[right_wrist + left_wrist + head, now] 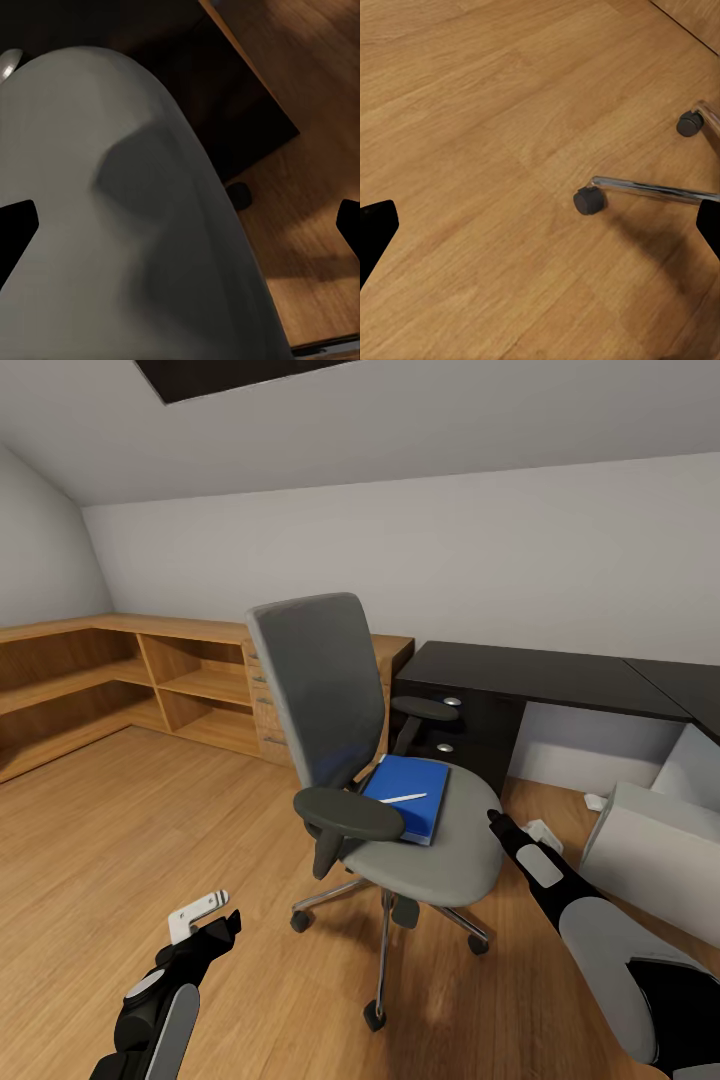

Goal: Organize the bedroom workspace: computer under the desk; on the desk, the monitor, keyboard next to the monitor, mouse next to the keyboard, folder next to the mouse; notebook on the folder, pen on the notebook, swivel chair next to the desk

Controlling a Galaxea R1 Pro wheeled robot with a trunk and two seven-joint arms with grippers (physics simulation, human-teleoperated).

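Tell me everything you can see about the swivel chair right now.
The swivel chair is grey, with a tall tilted backrest, dark padded armrests and a chrome star base on black casters. It stands upright on the wood floor in front of the black desk. A blue folder with a white pen lies on its seat.

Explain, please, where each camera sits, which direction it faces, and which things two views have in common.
Head view: from the robot's head, forward and down at the swivel chair and folder; both arms show, left pincer, right pincer.
Left wrist view: along the left pincer, down at the floor and chair casters; dark fingertips.
Right wrist view: along the right pincer, over the chair seat.
Shared: all three show the chair.
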